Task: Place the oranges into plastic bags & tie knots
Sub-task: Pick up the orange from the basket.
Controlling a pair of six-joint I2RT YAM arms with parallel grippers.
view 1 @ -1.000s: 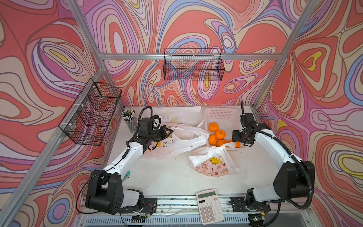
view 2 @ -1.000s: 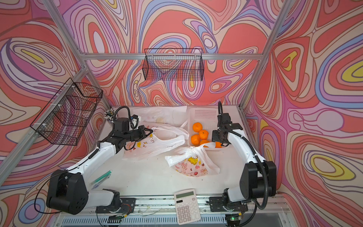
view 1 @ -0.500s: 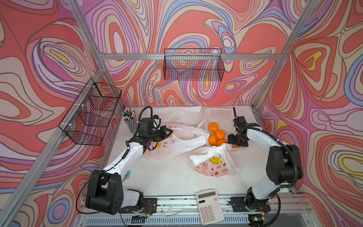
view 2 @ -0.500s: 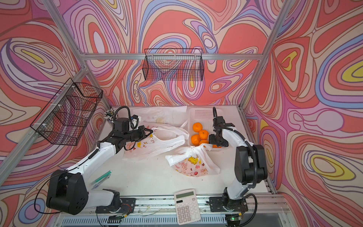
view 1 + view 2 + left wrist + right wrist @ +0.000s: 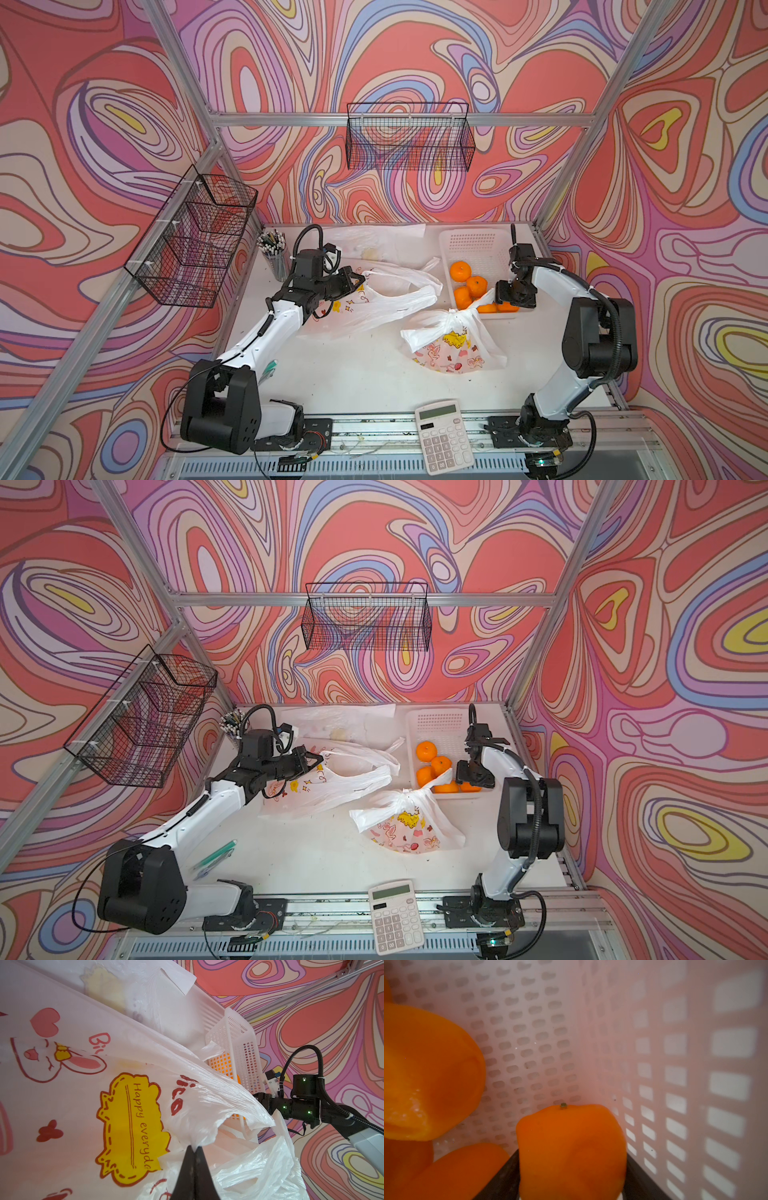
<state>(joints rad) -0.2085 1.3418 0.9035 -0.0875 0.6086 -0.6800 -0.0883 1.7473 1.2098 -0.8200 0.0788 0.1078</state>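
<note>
My left gripper (image 5: 357,282) (image 5: 194,1147) is shut on the rim of an open plastic bag (image 5: 386,303) (image 5: 128,1118) printed with bunnies, lying at the table's middle left. A second bag (image 5: 453,345) (image 5: 411,829) lies in front of the basket, closed with a knot (image 5: 455,316). Several oranges (image 5: 460,270) sit in the white perforated basket (image 5: 473,243) (image 5: 675,1064). My right gripper (image 5: 509,301) (image 5: 572,1167) reaches down into the basket's front end. Its two fingers are closing around one orange (image 5: 571,1147) with a small stem dot.
A calculator (image 5: 444,436) lies at the front edge. A pen cup (image 5: 274,253) stands at the back left, and flat spare bags (image 5: 374,241) lie along the back. A green pen (image 5: 216,854) lies by the left arm. Wire baskets hang on the walls.
The right arm's elbow has swung inward while its gripper stayed over the basket's front end, closing in on an orange. The left arm and its bag have not moved.
</note>
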